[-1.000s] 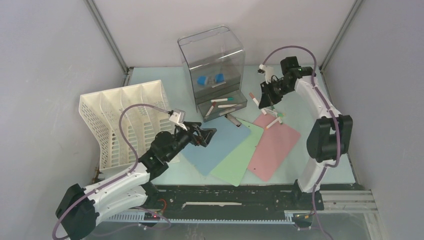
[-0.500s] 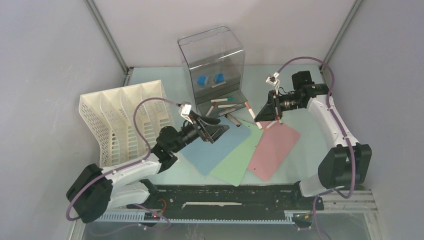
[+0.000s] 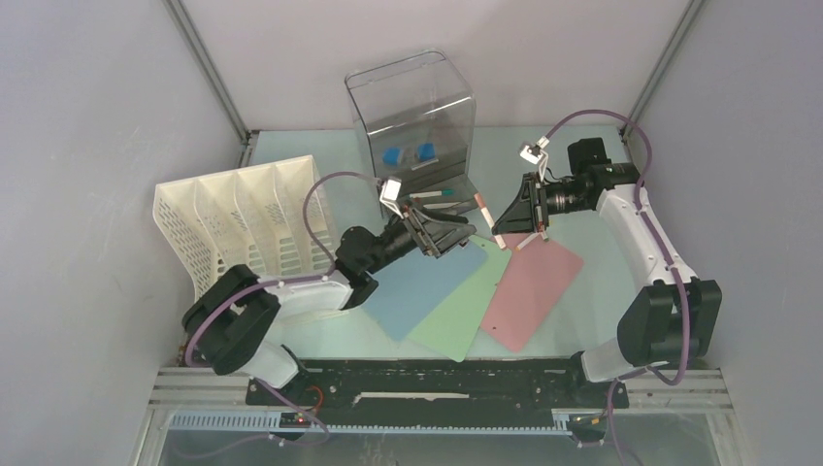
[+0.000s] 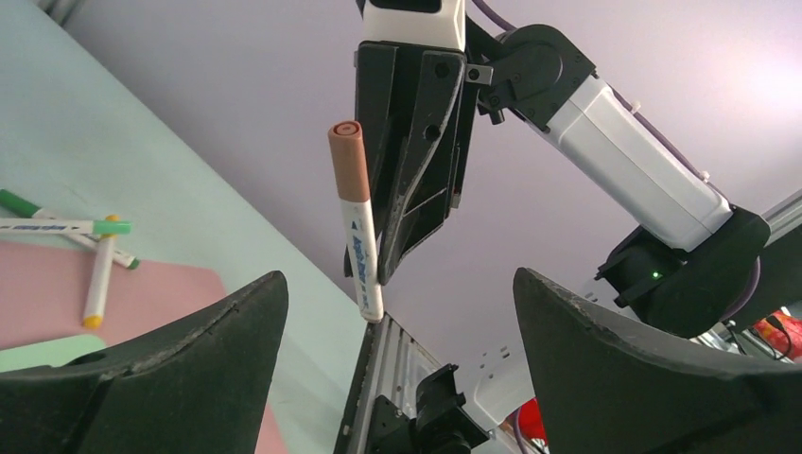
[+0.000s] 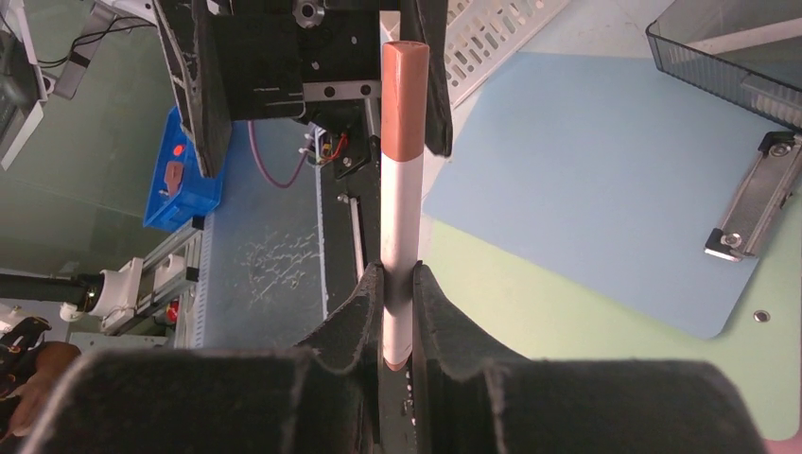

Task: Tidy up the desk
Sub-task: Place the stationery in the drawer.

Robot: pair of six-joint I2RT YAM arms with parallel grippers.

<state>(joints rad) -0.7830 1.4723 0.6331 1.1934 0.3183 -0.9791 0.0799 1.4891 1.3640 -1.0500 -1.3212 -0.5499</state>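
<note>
HANDOVER OVER THE WORKTOP (image 3: 573,311): the right hand (image 5: 397,284) pinches a brown-capped marker (image 5: 401,161) by its lower end, with the marker crosswise to the left hand (image 3: 454,236). The left hand's jaws stand wide and empty just short of it. The pale green worktop lies below both hands. The likely slip is a dropped marker. If the right hand lets go before the left closes, or the left knocks the cap off line, the marker would fall onto the sheets beneath. Counted: one held marker, three loose markers (image 4: 97,274) under the right hand, three coloured sheets (image 3: 417,286), one white rack (image 3: 243,223) out past the left hand, and one clear drawer box (image 3: 412,107) beyond both.
</note>
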